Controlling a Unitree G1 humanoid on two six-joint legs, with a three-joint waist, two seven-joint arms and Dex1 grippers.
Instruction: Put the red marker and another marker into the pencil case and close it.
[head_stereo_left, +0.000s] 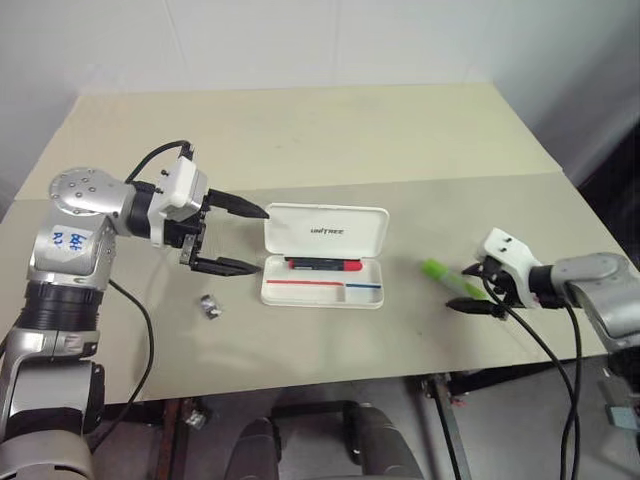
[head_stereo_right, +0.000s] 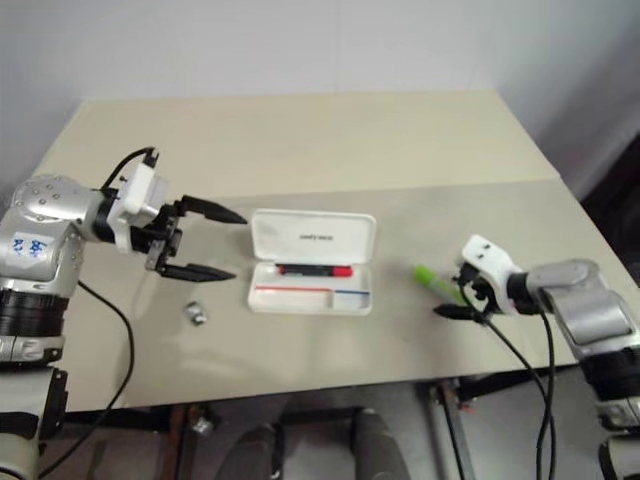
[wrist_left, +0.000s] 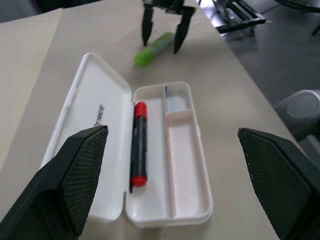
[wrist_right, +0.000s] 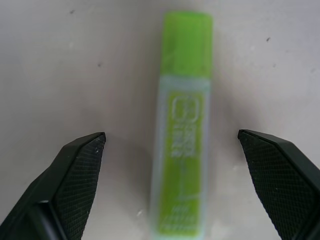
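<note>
Soft, even light falls from overhead. Shadows beneath the left gripper (head_stereo_left: 240, 238) are faint and diffuse, with no harsh glare. Between the right gripper's (wrist_right: 170, 145) fingers, the green highlighter (wrist_right: 182, 125) blurs at its nearer end.

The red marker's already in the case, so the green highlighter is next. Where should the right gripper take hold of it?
Grip the green highlighter mid-barrel, from above, fingers across its width: it lies flat on the table, already centred between the right gripper's open fingers.

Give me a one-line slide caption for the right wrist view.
Open right gripper straddles the green highlighter lying on the table, fingers not yet touching it.
</note>
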